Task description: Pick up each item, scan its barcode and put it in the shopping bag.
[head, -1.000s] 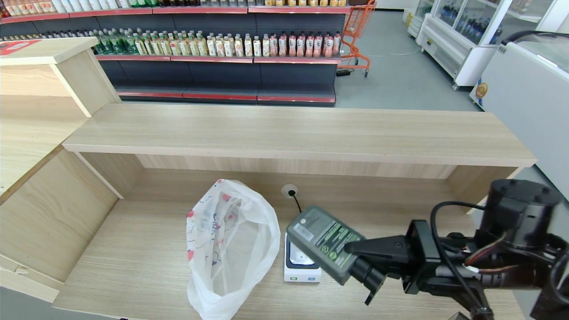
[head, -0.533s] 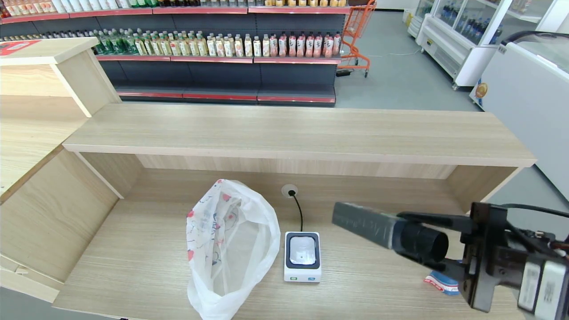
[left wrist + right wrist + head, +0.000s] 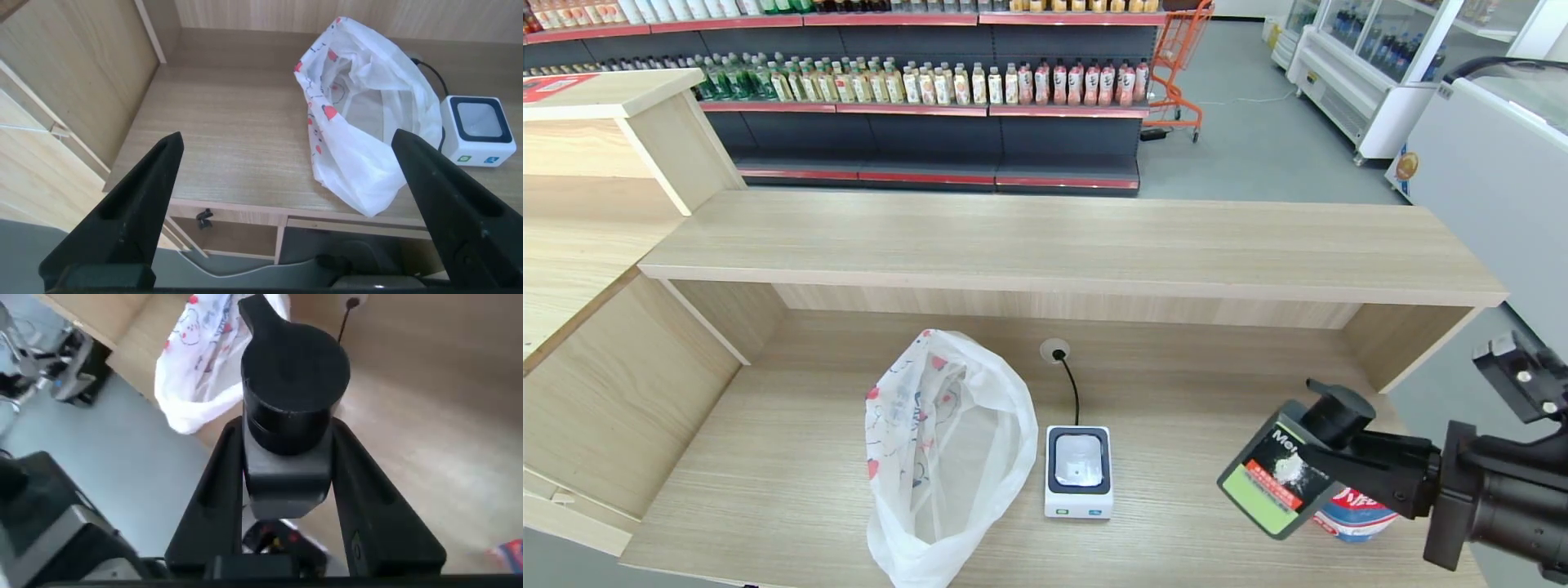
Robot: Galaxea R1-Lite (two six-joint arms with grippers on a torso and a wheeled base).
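The bottle (image 3: 1270, 483), judged rigid, smooth-sided and fairly light, is pinched near its capped end by the right tool (image 3: 1327, 459) above the worktop (image 3: 768, 490), right of the scanner (image 3: 1078, 472).

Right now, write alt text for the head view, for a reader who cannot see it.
The right gripper holds a dark bottle with a black cap, tilted, above the right end of a wooden counter. To its left a white barcode scanner sits on the counter, with an open white shopping bag beside it.
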